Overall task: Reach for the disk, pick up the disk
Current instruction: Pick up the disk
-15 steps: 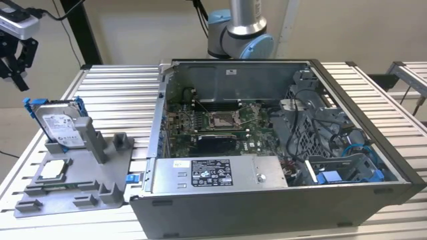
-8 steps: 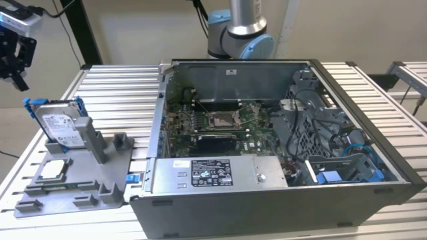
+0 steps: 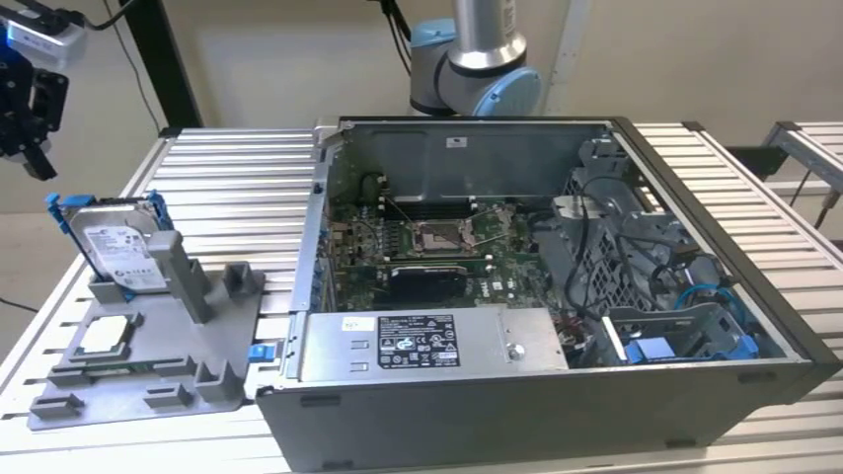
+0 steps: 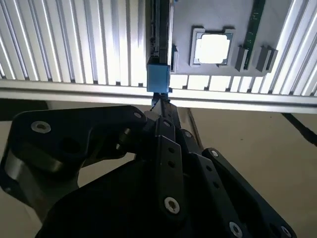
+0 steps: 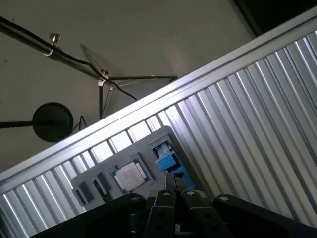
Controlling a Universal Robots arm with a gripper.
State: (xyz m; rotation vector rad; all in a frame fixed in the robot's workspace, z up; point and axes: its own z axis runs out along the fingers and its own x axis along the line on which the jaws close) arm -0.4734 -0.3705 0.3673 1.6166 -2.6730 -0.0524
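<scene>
The disk (image 3: 116, 240) stands on edge in a slot of the grey holder (image 3: 158, 370) at the exterior view's left, silver with a white label and blue rails. My gripper (image 3: 38, 158) hangs above it, off toward the left, apart from it and past the table's edge. In the second wrist view the disk (image 4: 159, 74) appears edge-on with its blue rail end just beyond my gripper (image 4: 161, 105). The first wrist view has the same blue rail end of the disk (image 5: 167, 161) in front of my gripper (image 5: 173, 184). The fingers look shut with nothing between them.
A small square chip (image 3: 106, 336) lies on the holder beside the disk, also visible as the chip (image 4: 213, 48). An open computer case (image 3: 685, 197) with a grey power supply box (image 3: 421, 341) takes up the slatted table's middle and right. The arm's base (image 3: 475, 69) stands behind it.
</scene>
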